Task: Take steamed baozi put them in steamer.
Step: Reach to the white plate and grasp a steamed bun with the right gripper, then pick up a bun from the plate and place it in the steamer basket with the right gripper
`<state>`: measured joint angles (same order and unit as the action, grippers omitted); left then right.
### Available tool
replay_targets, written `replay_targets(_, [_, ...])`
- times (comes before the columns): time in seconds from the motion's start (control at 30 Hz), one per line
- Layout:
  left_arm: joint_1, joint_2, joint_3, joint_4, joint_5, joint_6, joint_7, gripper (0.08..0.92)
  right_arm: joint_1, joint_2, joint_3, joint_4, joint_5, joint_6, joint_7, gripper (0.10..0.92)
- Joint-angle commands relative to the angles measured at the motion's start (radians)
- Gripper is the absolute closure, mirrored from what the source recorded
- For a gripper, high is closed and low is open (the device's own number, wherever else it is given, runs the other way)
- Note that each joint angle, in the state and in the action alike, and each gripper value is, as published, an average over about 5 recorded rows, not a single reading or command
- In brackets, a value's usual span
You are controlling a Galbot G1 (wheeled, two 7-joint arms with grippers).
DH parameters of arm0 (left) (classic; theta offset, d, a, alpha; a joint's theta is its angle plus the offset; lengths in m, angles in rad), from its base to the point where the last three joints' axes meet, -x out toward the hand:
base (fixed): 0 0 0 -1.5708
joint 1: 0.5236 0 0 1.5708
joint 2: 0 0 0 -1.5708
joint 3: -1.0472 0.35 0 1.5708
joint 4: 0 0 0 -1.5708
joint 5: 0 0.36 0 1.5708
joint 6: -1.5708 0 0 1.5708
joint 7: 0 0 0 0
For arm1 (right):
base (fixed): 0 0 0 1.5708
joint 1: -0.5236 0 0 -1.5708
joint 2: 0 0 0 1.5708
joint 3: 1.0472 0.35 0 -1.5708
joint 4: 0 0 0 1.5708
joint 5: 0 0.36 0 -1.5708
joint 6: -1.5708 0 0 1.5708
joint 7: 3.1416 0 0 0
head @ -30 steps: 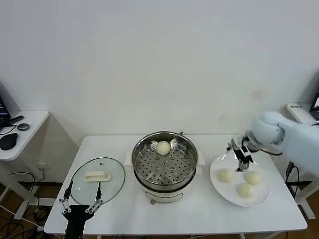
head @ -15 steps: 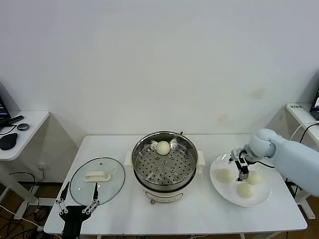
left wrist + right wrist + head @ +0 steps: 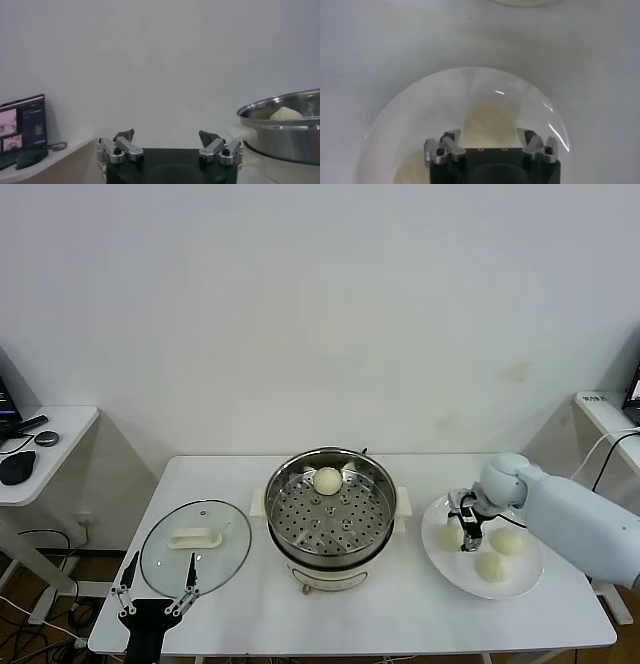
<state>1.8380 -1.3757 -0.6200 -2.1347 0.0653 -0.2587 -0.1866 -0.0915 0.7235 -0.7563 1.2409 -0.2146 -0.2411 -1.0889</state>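
Stainless steamer (image 3: pixel 331 506) at mid-counter, on a white base with side handles, perforated tray inside. One bun in steamer (image 3: pixel 327 479) resting on the tray toward the far wall; same bun's top just visible over the rim in the left wrist view (image 3: pixel 286 113). White plate (image 3: pixel 437 549) on the counter (image 3: pixel 400 614) to the robot's right of the steamer, carrying three more baozi: leftmost bun (image 3: pixel 451 535) near the plate's steamer-side edge, another bun (image 3: pixel 508 541) farther right, a third bun (image 3: pixel 492 566) nearest the front. Right claw (image 3: pixel 466 524) lowered onto the plate, fingers straddling the leftmost bun; from its wrist camera, pale bun surface (image 3: pixel 487 120) between the two fingertips (image 3: pixel 451 136), gap still visible on both sides, so partly spread and not yet clenched on anything; contact cannot be told. Glass lid (image 3: pixel 195 546) with a white handle lying flat on the counter to the steamer's left. Left claw (image 3: pixel 156 586) hanging at the counter's front edge just beside the lid, fingers spread wide, grasping nothing. Small side table (image 3: pixel 50 429) at far left with dark objects on it.
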Motion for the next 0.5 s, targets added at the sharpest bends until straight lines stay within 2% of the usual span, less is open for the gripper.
replay_targets(0.03, [0.0,0.0,0.001,0.0,0.002,-0.001,-0.001,0.177,-0.033,0.028,0.034,-0.027,-0.017,-0.013,0.002,0.374])
replay_targets(0.23, [0.004,0.001,0.0,-0.006,0.002,-0.001,-0.002,0.177,-0.016,0.009,0.04,-0.007,-0.012,-0.021,-0.008,0.471])
replay_targets(0.5, [-0.002,0.003,0.006,-0.009,0.001,0.0,-0.001,0.177,0.157,-0.098,-0.05,0.11,0.089,-0.044,-0.033,0.602])
